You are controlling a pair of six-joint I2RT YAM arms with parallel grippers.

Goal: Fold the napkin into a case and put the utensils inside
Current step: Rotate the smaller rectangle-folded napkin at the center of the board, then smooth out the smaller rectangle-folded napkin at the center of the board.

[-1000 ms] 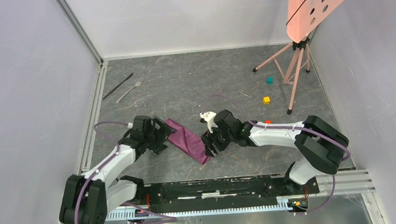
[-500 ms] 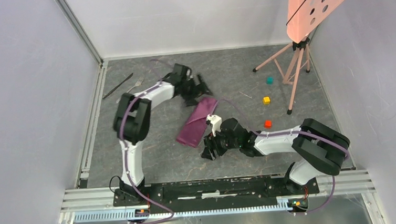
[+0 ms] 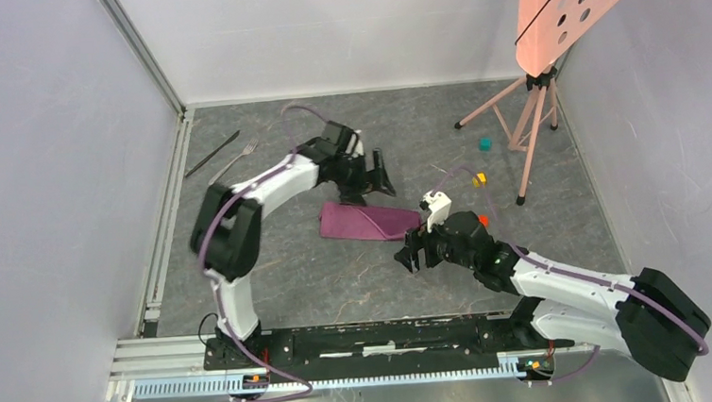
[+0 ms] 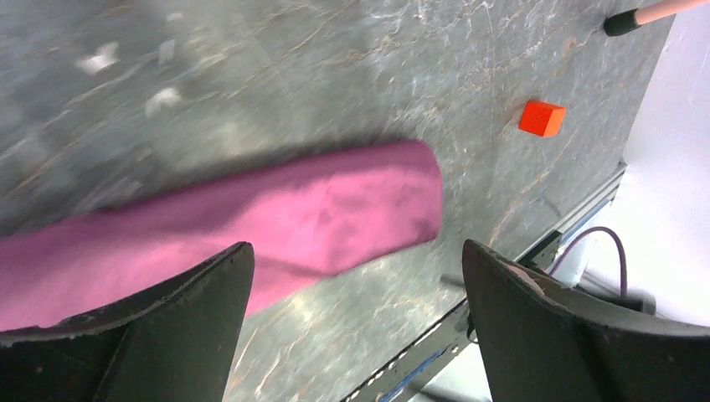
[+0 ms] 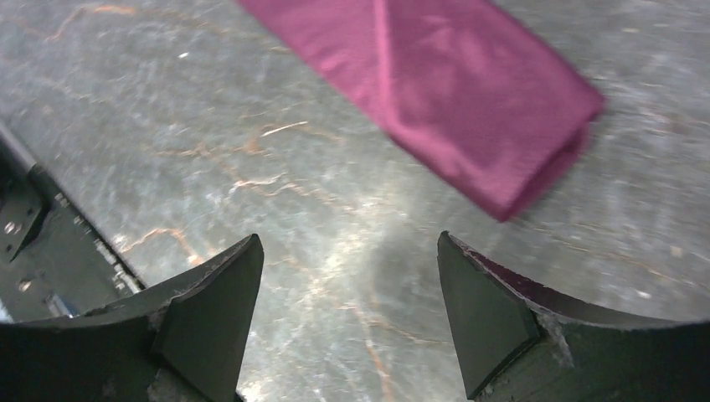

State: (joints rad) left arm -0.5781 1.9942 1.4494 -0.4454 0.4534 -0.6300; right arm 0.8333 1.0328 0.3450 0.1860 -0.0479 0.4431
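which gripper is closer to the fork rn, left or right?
Left. The left gripper is over the napkin's far edge, to the right of the fork. The right gripper is off the napkin's near right end, farther off.

Overhead camera sits high behind the arm bases (image 3: 234,342), looking down on the whole grey marbled tabletop (image 3: 291,272). My two wrist cameras look down close past their own dark fingers (image 4: 167,335). All three share the folded plum-purple fabric cloth (image 3: 368,221).
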